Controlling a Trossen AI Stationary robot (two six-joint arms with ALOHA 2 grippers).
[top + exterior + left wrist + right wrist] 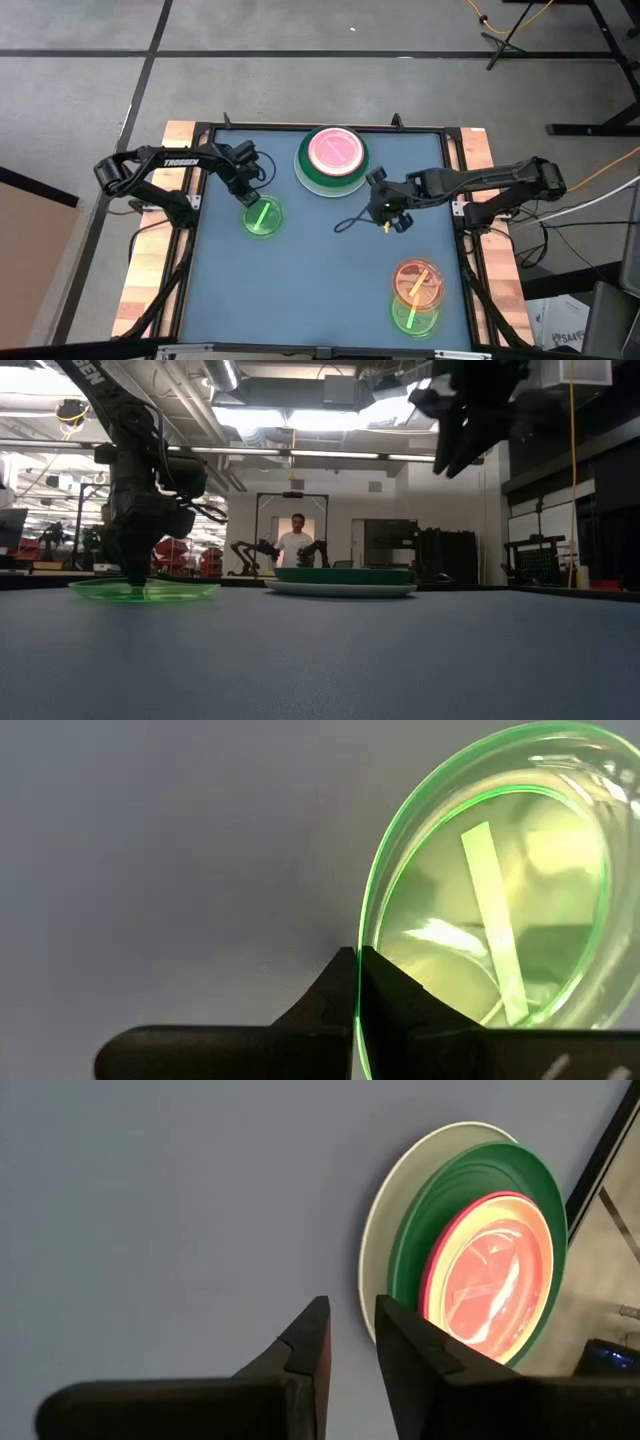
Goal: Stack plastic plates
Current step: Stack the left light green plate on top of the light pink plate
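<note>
A small translucent green plate (265,218) (175,589) (500,880) with a pale stripe lies flat on the blue table, left of centre. My left gripper (247,198) (135,572) (357,970) is shut on its far-left rim. A stack of large plates (332,158) (345,580) (470,1250) sits at the far middle: pale at the bottom, then dark green, hot pink and cream, with a translucent pink one on top. My right gripper (386,208) (458,435) (350,1330) hangs above the table just right of the stack, narrowly open and holding nothing. My left gripper pinches the green plate's rim (362,935) at its far-left side, one finger inside the rim and one outside. The fingers come from above, pointing down. The plate still lies flat with its underside on the table (150,595).
A translucent orange plate (417,280) and a second translucent green plate (415,316) lie partly overlapped near the table's near right corner. Bare blue table (320,290) spreads across the middle and near left. A person stands in the room far behind (297,540).
</note>
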